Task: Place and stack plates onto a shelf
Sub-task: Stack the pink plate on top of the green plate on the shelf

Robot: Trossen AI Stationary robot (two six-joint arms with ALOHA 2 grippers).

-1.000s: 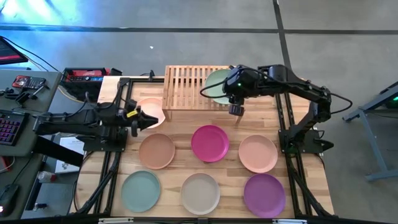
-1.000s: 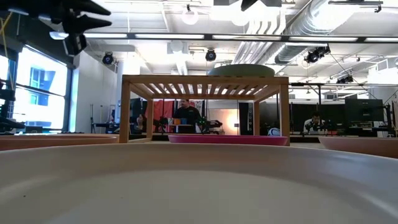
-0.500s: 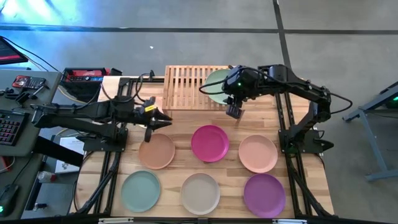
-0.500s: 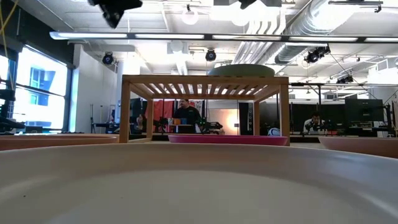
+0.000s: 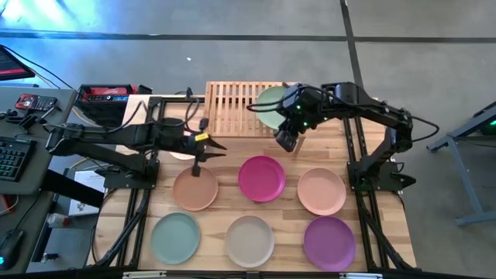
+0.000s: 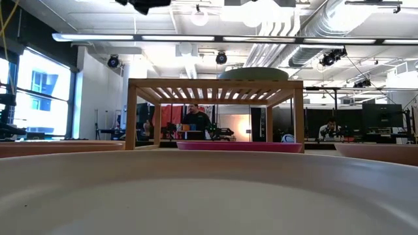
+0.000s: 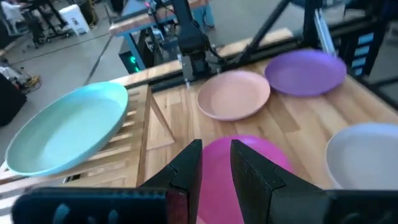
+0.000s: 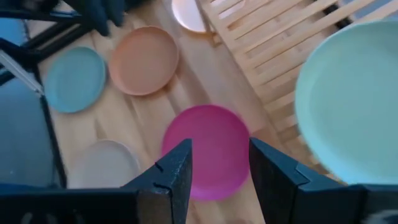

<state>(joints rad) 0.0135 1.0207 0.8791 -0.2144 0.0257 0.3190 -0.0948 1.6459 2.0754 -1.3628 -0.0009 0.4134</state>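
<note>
Shelf point(image 5: 239, 107): slatted light-wood rack at the far middle of the table. One sage green plate point(image 5: 271, 105) lies on its right end; the left half of the slats is bare, presumably kept free for a second pile.

Plates on the tabletop, two rows: tan plate point(image 5: 195, 188), magenta plate point(image 5: 261, 178), peach plate point(image 5: 322, 191); nearer row, mint plate point(image 5: 175, 237), beige plate point(image 5: 249, 240), purple plate point(image 5: 329, 242). A pale pink plate point(image 8: 186, 14) sits just left of the shelf, largely hidden under the left arm from above.

Right gripper point(image 5: 287, 139): just beside the shelf's front right corner, above bare wood, fingers apart and holding nothing.

Left gripper point(image 5: 203, 147): between pink plate and tan plate, fingers narrowly apart, empty; likely choosing the next plate.
</note>
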